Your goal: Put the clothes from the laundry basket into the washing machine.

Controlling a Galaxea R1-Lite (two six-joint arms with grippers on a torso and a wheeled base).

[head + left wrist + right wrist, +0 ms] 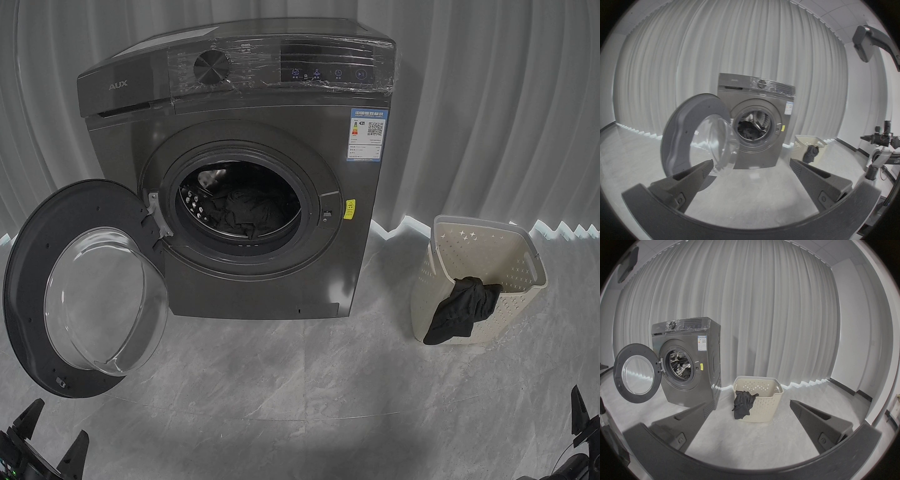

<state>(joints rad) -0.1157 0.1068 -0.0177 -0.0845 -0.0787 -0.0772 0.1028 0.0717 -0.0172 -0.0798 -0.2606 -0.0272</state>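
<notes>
Left hand (750, 162) and right hand (751, 402): dark grey wedge fingers (690, 179), round screw each.

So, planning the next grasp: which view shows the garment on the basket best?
Head view: the dark garment appears largest, draped from inside the laundry basket over its rim. Right wrist view shows it face-on but smaller; left wrist view, tiny.

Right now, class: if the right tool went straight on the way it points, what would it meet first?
The right tool would likely meet the laundry basket, at the dark garment draped over its rim; only bare floor lies between, though depth is unclear.
</notes>
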